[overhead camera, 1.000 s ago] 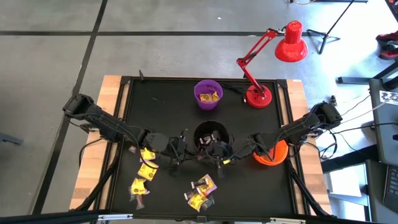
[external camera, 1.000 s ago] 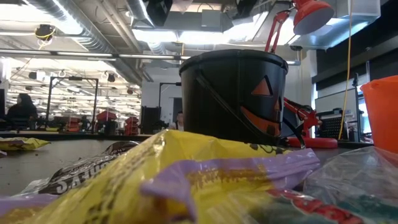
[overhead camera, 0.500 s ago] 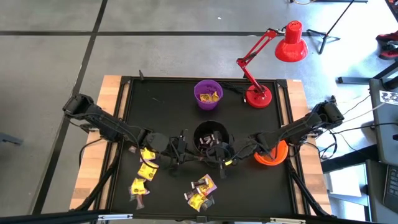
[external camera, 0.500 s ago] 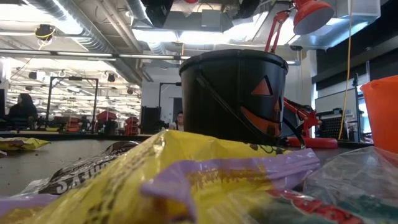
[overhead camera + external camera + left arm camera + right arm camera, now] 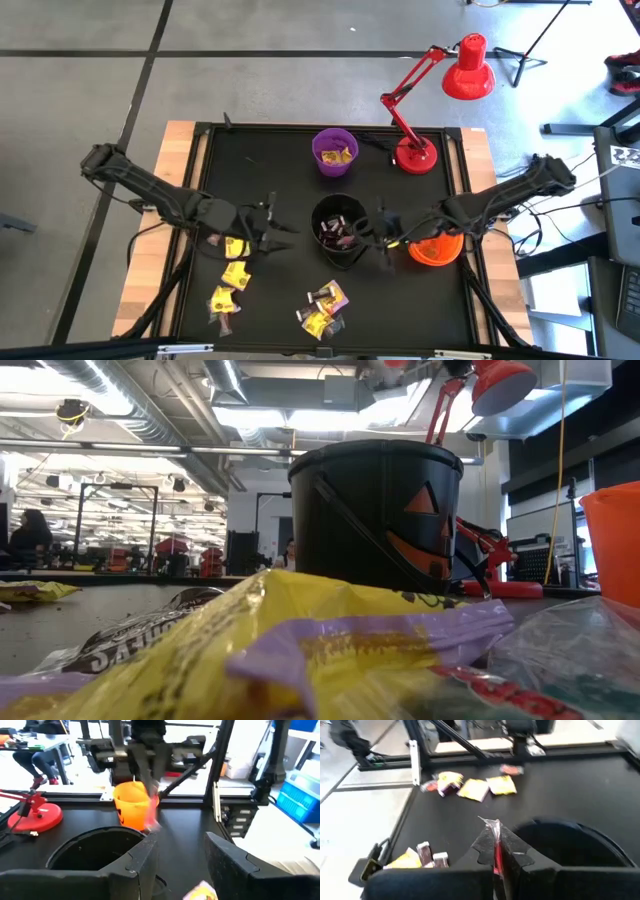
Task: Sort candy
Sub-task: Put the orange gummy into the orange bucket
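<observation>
- The low view is partly blocked by blurred yellow and purple candy wrappers (image 5: 300,650); only a bit of one arm shows there.
- Black counter (image 5: 260,160), concrete floor around it.
- Right end effector (image 5: 385,243), beside the round black plastic bucket (image 5: 339,232), is pinched closed on a small reddish wrapped candy (image 5: 497,851).
- Left end effector (image 5: 277,219) hangs parted, empty, yellow candies (image 5: 237,248) just beside it.
</observation>
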{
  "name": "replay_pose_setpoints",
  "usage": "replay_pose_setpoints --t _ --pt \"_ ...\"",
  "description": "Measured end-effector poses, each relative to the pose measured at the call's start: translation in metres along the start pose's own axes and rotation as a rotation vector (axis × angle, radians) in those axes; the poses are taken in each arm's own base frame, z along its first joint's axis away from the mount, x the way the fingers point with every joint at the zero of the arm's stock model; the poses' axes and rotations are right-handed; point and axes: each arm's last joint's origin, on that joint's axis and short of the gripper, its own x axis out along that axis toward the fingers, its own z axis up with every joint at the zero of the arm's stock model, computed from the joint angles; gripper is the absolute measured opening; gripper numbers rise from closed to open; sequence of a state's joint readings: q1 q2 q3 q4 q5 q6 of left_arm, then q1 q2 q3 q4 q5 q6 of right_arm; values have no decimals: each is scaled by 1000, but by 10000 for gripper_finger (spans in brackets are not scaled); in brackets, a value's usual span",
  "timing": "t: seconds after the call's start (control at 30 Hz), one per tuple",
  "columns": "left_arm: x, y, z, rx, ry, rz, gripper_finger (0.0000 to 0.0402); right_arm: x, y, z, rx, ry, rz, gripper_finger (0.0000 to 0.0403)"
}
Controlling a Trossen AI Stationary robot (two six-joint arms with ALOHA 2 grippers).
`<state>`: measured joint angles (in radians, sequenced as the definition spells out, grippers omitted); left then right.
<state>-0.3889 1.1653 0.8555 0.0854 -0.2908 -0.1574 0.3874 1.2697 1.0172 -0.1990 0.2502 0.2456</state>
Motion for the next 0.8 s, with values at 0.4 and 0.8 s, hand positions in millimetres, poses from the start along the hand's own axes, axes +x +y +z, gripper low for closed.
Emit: replay_pose_setpoints --t 0.4,0.8 --pt "-5 -9 -14 33 108 73 123 -93 -9 -23 222 189 -166 10" --pt "-5 -8 -14 38 99 110 112 -149 -14 -58 506 525 -153 12"
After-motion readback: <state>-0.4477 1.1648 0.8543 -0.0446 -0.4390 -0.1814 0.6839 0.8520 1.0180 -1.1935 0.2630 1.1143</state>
